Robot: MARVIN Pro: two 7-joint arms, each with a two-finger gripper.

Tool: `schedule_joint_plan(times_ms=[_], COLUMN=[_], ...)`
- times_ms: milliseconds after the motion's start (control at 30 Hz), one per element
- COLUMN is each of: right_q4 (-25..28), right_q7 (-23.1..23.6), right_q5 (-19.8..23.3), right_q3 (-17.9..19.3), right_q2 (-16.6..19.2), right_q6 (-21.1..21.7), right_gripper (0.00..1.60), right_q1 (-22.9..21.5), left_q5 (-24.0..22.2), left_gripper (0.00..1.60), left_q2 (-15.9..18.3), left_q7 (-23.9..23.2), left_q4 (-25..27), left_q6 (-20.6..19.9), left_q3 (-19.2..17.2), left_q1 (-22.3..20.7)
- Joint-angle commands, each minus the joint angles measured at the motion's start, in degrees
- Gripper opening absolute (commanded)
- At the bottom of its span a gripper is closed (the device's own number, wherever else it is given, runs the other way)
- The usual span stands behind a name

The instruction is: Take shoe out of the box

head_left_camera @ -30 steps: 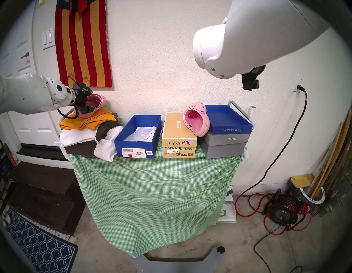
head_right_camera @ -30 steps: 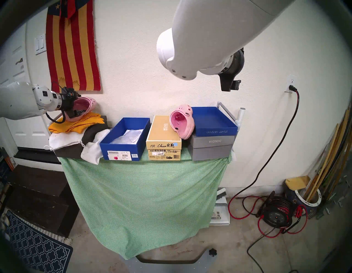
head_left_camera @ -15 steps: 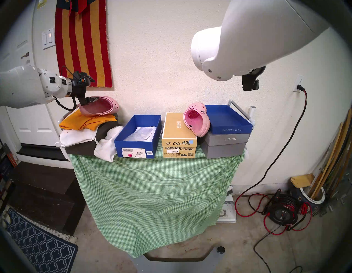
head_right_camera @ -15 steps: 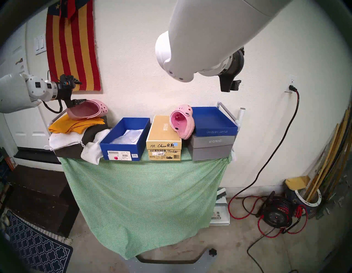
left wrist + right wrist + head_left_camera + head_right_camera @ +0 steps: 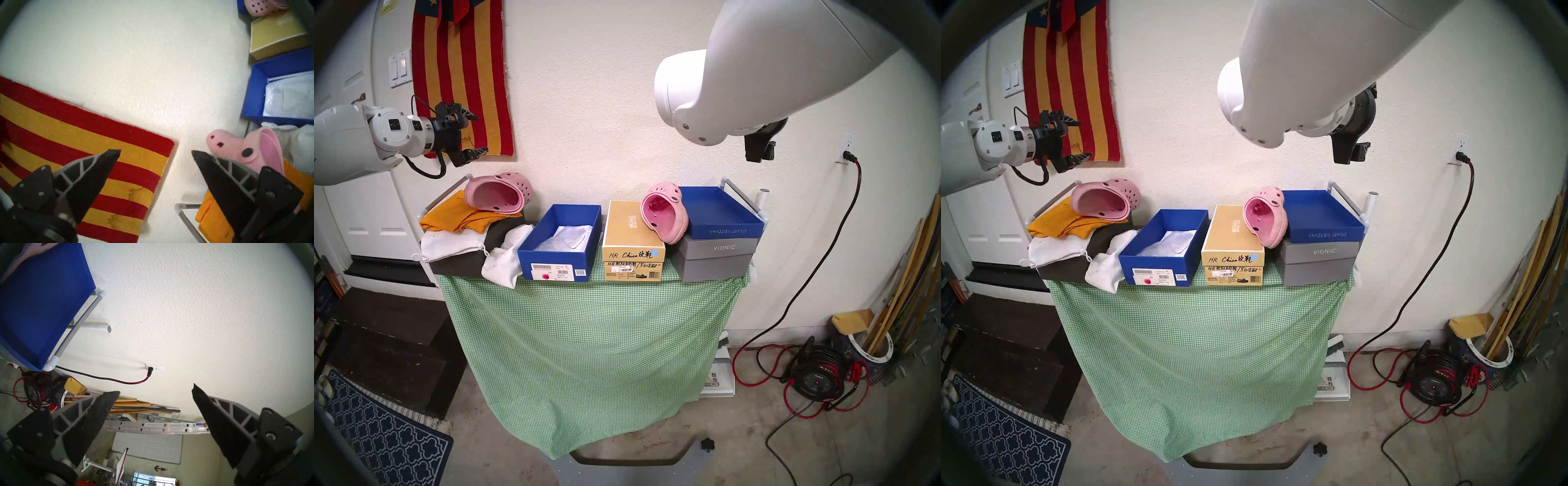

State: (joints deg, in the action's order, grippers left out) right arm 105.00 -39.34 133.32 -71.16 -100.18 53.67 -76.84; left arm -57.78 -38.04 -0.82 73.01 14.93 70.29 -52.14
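- Head stereo left view: the left gripper point(image 5: 473, 134) hangs at the upper left of the frame, in front of the striped flag point(image 5: 463, 74), its two fingers spread wide apart with nothing between them.
- Below it, a pink clog point(image 5: 499, 197) lies tipped on its side on a folded orange cloth point(image 5: 456, 217), its opening turned toward the camera; the gripper is clear of it.
- The blue box point(image 5: 560, 242) sits left of centre on the table covered by a green checked cloth point(image 5: 585, 339), open at the top, with only white wrapping paper point(image 5: 565, 239) inside.
- Just right of the box stands a tan box point(image 5: 633, 237) with handwriting on its end; a second pink clog point(image 5: 665, 212) leans on it and against the shallow blue lid point(image 5: 719, 212), which rests on a grey box point(image 5: 714, 258).
- The right gripper point(image 5: 758, 149) hangs at the upper right under the big white arm, well above the grey box.
- Left wrist view: the fingers point(image 5: 95, 171) stand apart over the flag and bare wall, with the clog point(image 5: 237, 151) at the lower right and the box point(image 5: 254, 96) at the right edge.
- Right wrist view: the right gripper point(image 5: 155, 392) is spread wide and empty, facing the wall and an outlet point(image 5: 154, 368); the blue lid point(image 5: 42, 299) fills the upper left.
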Motion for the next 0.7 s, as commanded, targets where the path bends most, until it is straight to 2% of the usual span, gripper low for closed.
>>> schedule_joint_plan(times_ms=[0, 67, 167, 500, 533, 567, 667], right_q4=[-0.07, -0.07, -0.05, -0.04, -0.04, -0.04, -0.04], right_q7=[-0.96, -1.04, -1.37, -3.29, -3.38, -3.55, -3.89], right_q5=[0.37, 0.43, 0.69, 2.18, 2.30, 2.41, 2.70], right_q3=[-0.16, -0.16, -0.13, 0.05, 0.03, 0.06, 0.10], right_q2=[0.23, 0.22, 0.23, 0.22, 0.17, 0.20, 0.20], right_q6=[0.05, 0.04, 0.00, 0.06, 0.03, 0.06, 0.07], right_gripper=[1.60, 1.60, 1.60, 1.60, 1.60, 1.60, 1.60], right_q1=[0.15, 0.16, 0.20, 0.42, 0.42, 0.44, 0.49], left_q5=[-2.25, -3.09, -5.38, -4.62, -4.32, -4.59, -4.56], left_gripper=[1.60, 1.60, 1.60, 1.60, 1.60, 1.60, 1.60], left_q2=[4.99, 5.54, 7.17, 8.92, 9.28, 8.85, 8.83], left_q7=[7.25, 7.95, 11.39, 22.51, 21.79, 23.89, 24.81], left_q4=[4.68, 4.90, 4.94, 9.61, 9.55, 10.01, 10.29], left_q6=[-3.20, -3.50, -4.58, -8.53, -8.86, -8.73, -8.95], left_q3=[-2.85, -3.37, -4.97, -6.29, -6.94, -6.14, -6.13], left_q1=[-4.63, -4.73, -4.34, -4.03, -3.83, -4.00, -3.92])
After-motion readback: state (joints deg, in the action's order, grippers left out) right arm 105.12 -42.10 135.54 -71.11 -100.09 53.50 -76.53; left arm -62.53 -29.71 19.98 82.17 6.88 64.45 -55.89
